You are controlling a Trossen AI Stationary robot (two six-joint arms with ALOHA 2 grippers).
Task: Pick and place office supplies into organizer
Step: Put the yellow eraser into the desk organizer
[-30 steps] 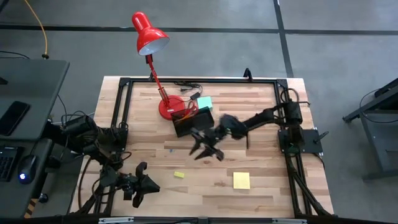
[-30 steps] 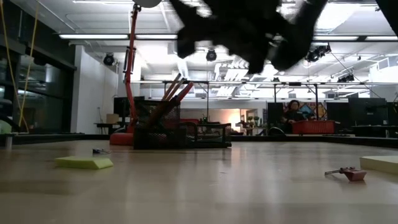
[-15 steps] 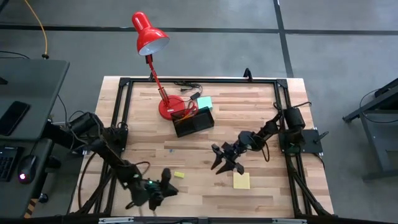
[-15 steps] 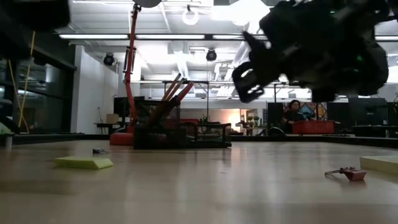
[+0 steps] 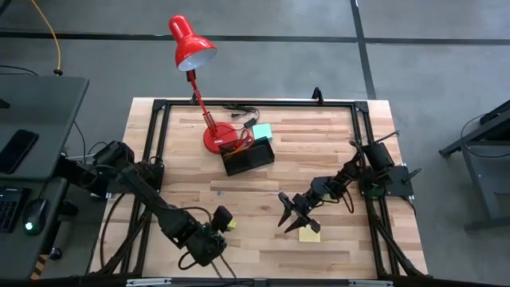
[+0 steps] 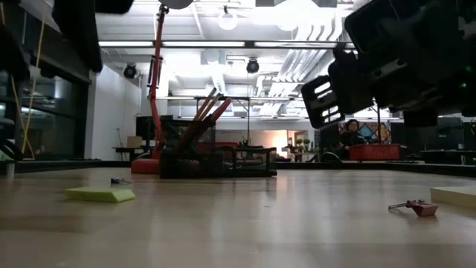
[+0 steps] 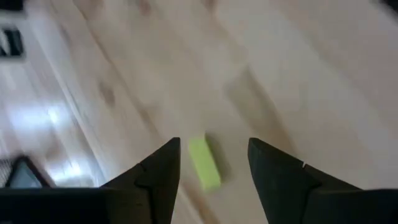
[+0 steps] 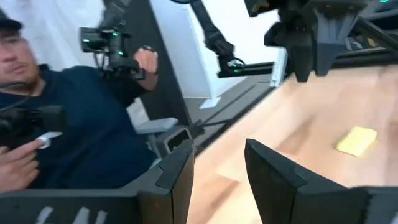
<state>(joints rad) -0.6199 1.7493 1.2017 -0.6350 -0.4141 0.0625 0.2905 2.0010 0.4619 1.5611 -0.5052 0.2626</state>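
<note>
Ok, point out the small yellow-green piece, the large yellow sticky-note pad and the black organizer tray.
Small yellow-green piece (image 7: 204, 163), left wrist view, middle of its top face.
Large yellow sticky-note pad (image 5: 311, 234), high view, exposed corner beside the right gripper (image 5: 288, 217).
Black organizer tray (image 5: 249, 158), high view, front wall.

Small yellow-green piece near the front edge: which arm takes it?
Left. The left gripper hangs over the piece, jaws open either side. The right gripper is over by the yellow pad.
</note>
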